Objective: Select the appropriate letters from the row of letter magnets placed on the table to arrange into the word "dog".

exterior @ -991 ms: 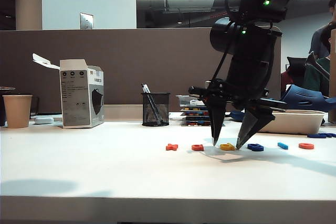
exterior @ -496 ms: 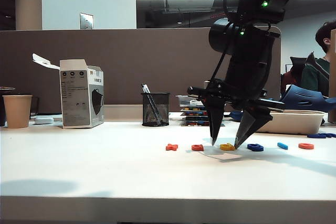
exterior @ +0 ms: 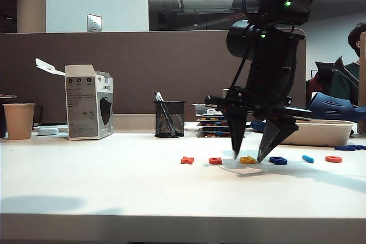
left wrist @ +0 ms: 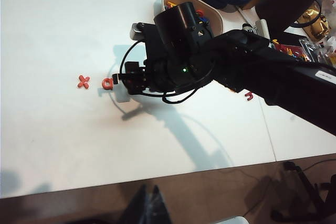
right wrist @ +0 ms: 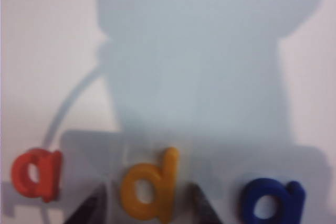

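I found the right gripper (exterior: 247,156) lowered at centre-right of the exterior view, jaws spread, one tip on each side of the yellow letter (exterior: 247,160), not yet gripping it. The red letter (exterior: 215,160) and dark blue letter (exterior: 278,160) lay just beside the tips. The table (exterior: 114,187) offered open room toward the front edge. I could not see the left gripper in the exterior view.

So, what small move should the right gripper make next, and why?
Probably close the jaws. The right gripper is low over the table, open, its fingertips either side of the yellow d, the first letter of "dog". The left gripper is not in the exterior view.
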### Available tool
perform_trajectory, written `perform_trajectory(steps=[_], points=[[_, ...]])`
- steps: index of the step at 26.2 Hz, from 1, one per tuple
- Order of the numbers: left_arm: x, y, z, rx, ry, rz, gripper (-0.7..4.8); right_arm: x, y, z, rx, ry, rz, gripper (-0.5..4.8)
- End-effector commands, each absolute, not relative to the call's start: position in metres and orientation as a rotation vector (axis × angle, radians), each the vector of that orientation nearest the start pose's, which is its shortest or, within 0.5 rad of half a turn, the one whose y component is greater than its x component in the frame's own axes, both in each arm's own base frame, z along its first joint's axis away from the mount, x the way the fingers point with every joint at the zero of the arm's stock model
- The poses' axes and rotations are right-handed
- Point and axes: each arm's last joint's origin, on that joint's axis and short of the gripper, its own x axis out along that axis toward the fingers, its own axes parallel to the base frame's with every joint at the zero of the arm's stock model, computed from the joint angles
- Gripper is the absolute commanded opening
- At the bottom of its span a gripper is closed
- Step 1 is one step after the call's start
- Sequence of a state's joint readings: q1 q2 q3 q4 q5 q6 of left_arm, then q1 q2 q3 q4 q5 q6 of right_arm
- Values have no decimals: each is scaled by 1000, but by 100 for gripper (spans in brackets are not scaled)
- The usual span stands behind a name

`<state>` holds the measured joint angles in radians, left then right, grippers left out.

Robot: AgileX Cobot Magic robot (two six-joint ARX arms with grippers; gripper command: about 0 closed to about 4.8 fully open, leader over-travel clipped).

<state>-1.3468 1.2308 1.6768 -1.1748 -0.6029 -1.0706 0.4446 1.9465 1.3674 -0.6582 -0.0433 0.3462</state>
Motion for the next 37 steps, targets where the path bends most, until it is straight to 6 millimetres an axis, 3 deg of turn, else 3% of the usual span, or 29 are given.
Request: perform_trajectory(steps=[1, 6, 37], points=[[60, -186, 452, -400, 709, -392, -5, 344, 165, 166, 31, 1338, 186, 166], [60, -186, 452, -400, 709, -392, -5, 344, 165, 166, 31, 1338, 186, 113], [60, -186, 452, -400, 709, -392, -5, 341, 164, 174, 33, 1341, 187, 112]])
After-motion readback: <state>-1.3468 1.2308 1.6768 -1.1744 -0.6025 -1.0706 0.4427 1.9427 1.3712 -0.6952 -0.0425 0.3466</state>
